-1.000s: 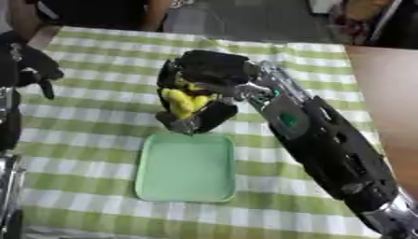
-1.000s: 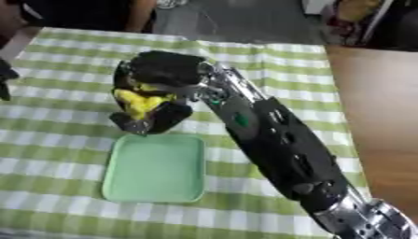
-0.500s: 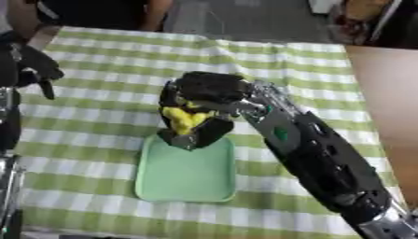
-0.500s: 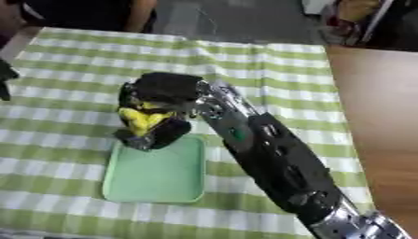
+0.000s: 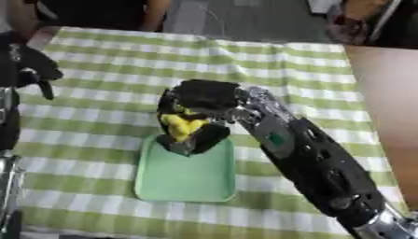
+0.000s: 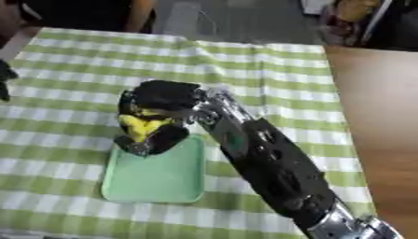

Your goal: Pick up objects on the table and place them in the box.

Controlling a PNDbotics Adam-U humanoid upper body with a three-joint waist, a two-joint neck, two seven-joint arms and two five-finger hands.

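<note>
My right hand (image 5: 202, 100) reaches in from the lower right and hangs over the far end of a light green tray (image 5: 186, 177). Its fingers are curled round a yellow object (image 5: 182, 125), which sits just above the tray's far rim. The object's shape is mostly hidden by the fingers. My left hand (image 5: 24, 63) is at the left edge over the green-and-white checked cloth (image 5: 269, 60), away from the tray; it is partly open, its fingers slightly curled.
The tray lies on the checked cloth near the table's front edge. A brown wooden surface (image 5: 384, 88) borders the cloth on the right. A person stands at the far edge.
My right hand has carried the yellow object a little way down, over the tray's far end. The left hand has stayed put.
</note>
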